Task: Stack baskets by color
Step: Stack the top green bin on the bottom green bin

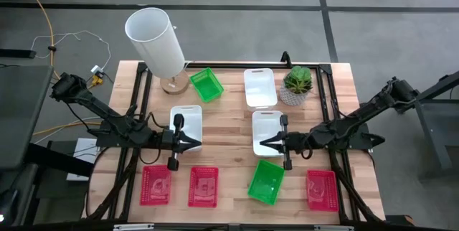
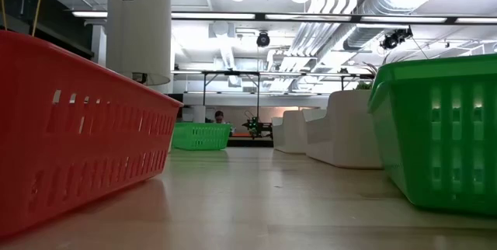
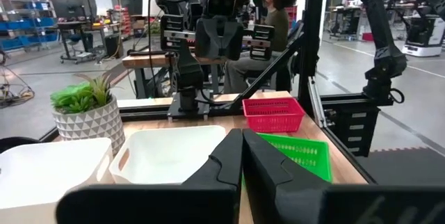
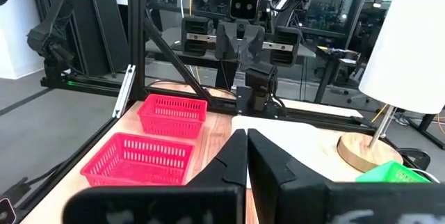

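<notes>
Left hand (image 1: 196, 143) shut, empty, over white basket (image 1: 188, 118); right hand (image 1: 262, 144) shut, empty, over another white basket (image 1: 267, 125).

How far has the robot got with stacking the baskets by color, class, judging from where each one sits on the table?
Done: nothing looks stacked. The three red baskets, two green baskets and three white baskets visible each lie singly on the table.
In hand: nothing; the left gripper and right gripper hang shut and empty.
Left: all the stacking.
</notes>
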Robot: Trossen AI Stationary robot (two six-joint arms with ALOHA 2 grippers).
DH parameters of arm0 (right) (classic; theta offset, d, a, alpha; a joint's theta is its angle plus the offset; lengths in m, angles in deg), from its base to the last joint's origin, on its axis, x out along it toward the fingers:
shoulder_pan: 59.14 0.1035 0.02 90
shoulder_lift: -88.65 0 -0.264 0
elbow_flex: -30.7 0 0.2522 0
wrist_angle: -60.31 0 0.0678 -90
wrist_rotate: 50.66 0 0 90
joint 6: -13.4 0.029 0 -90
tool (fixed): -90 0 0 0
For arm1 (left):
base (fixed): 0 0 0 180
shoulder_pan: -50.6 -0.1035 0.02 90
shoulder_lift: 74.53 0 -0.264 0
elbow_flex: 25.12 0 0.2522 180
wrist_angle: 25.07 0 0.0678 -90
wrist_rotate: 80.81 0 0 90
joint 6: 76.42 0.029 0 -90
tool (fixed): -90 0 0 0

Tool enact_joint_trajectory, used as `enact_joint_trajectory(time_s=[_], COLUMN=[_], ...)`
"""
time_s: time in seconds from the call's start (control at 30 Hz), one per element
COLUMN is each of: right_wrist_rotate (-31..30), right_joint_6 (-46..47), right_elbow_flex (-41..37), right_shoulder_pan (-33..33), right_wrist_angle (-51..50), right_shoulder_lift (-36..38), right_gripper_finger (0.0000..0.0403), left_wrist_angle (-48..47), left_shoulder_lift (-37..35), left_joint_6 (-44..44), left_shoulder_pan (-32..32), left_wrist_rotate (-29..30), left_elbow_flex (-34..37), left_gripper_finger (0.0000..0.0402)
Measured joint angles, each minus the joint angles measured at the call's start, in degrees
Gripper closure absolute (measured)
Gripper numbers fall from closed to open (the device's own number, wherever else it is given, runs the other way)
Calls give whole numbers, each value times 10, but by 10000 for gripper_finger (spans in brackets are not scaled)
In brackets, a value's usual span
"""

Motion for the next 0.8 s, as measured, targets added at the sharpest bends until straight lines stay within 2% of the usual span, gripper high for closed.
enact_joint_trajectory(time_s=[0.8], right_wrist_rotate=[-9], right_joint_6=[3], right_elbow_flex=[-1], right_shoulder_pan=[0], right_wrist_angle=[-2], right_shoulder_lift=[0], right_gripper_finger=[403], left_wrist_angle=[0], left_shoulder_lift=[0], left_joint_6=[-19], left_shoulder_pan=[-3], left_wrist_rotate=[-1], left_elbow_flex=[0], left_gripper_finger=[401])
